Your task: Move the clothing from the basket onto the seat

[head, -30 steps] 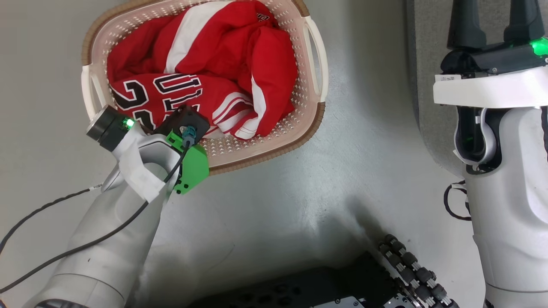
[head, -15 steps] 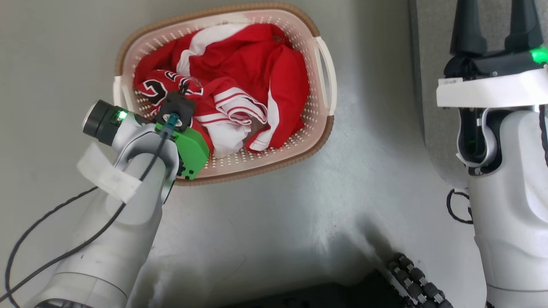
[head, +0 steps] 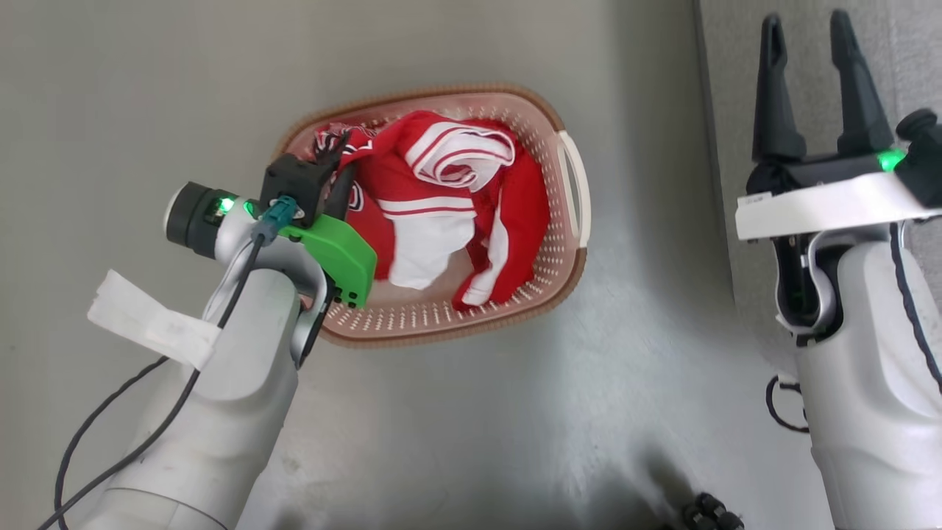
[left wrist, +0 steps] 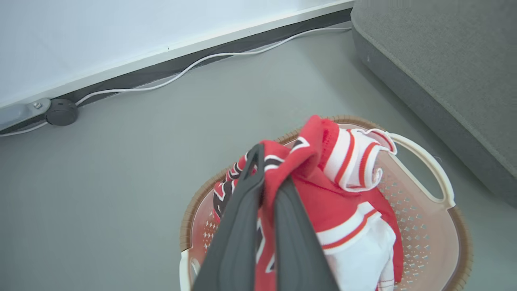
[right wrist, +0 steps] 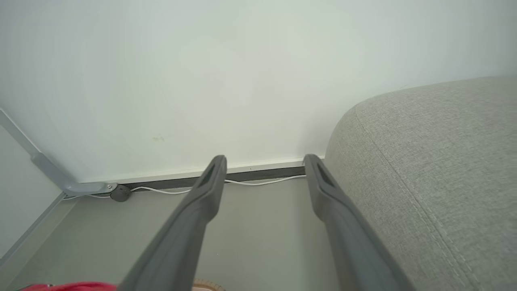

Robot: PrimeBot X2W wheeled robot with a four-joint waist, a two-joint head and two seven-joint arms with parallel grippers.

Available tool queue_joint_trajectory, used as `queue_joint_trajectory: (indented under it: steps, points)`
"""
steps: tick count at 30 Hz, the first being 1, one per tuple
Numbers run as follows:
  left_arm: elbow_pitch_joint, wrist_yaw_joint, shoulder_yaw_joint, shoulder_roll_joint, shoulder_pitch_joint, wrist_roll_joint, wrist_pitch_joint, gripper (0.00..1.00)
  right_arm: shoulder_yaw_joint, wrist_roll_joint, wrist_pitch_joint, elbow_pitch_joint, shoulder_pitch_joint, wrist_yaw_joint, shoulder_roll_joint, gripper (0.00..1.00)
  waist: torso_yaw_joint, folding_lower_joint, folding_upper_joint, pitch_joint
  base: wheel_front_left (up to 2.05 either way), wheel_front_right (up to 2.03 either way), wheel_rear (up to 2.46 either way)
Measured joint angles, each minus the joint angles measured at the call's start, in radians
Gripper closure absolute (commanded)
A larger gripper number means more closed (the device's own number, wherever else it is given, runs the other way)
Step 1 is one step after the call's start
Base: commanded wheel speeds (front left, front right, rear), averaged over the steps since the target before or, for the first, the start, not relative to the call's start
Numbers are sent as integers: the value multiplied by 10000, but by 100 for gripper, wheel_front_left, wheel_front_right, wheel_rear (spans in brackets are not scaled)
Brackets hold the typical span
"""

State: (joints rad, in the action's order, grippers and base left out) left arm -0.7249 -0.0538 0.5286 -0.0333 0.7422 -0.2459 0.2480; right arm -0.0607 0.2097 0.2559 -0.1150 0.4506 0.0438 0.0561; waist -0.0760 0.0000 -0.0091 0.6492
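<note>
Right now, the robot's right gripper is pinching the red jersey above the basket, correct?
No. The left gripper pinches the red jersey above the basket, as the left wrist view shows; the right gripper stands open and empty.

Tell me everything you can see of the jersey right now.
The jersey is red fabric with white-striped trim, a white panel and black-and-white lettering. It is bunched and held up, a fold pinched in the shut left gripper, striped trim curling at the top. Its lower part hangs into the basket; whether it touches the basket floor is unclear.
</note>
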Motion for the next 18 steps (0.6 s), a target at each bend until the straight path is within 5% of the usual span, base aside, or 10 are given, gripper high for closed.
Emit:
queue_joint_trajectory:
  steps: [18]
  points:
    - [943,27,280,2,-479,-1051,6,100,-77,-184,0,-1034,-1258,347,-6,0,577,-1,0,-2535,0,0,0]
